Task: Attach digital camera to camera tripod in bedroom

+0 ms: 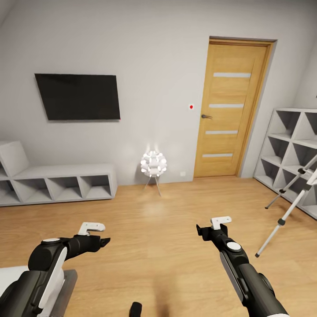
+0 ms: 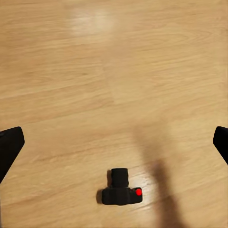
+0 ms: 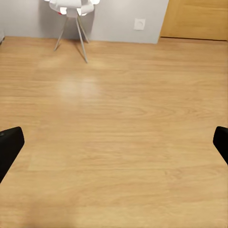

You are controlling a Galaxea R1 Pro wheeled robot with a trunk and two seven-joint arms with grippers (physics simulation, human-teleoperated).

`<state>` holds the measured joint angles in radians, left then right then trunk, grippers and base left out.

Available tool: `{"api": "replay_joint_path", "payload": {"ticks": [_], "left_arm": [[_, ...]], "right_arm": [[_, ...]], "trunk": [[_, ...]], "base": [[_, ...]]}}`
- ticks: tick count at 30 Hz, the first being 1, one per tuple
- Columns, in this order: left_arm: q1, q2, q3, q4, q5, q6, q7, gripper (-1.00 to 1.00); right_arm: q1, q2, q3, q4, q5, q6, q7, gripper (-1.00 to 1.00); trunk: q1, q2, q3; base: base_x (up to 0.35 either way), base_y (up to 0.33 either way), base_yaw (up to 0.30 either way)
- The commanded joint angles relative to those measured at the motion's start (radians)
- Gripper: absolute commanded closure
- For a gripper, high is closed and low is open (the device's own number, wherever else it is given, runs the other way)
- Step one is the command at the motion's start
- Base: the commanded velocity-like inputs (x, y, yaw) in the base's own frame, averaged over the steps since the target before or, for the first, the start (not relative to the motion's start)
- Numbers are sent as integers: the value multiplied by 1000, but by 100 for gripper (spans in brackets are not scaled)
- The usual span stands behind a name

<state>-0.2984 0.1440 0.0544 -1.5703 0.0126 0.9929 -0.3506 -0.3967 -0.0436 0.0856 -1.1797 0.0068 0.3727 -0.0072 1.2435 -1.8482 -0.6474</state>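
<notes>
Both claws released, camera lying on floor

Left claw (image 2: 114, 142) and right claw (image 3: 114, 142) hang spread and empty; digital camera (image 2: 121, 189) sits low under my left, camera tripod (image 1: 293, 193) well apart rightward, so I risk nudging the camera away.

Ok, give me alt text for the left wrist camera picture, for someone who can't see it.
A small black camera with a red button sits alone on a light wood floor, lens pointing away from the viewer. The dark tips of the open left gripper show at both side edges, well apart and clear of the camera, and a soft shadow crosses the boards beside it.
</notes>
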Motion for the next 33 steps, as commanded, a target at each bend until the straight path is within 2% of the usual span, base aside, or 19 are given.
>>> {"api": "replay_joint_path", "payload": {"ticks": [1, 27, 33], "left_arm": [[-1, 0, 1, -1, 1, 5, -3, -100], [-1, 0, -6, 25, 0, 3, -7, -100], [-1, 3, -30, 53, -1, 0, -8, -100]], "right_arm": [[-1, -1, 2, -2, 1, 6, -1, -100], [-1, -1, 2, 1, 2, -17, -2, -100], [-1, -1, 2, 2, 2, -17, -1, -100]], "trunk": [[4, -8, -4], [104, -190, -86], [127, -232, -105]], "base": [[0, 0, 0], [0, 0, 0], [0, 0, 0]]}}
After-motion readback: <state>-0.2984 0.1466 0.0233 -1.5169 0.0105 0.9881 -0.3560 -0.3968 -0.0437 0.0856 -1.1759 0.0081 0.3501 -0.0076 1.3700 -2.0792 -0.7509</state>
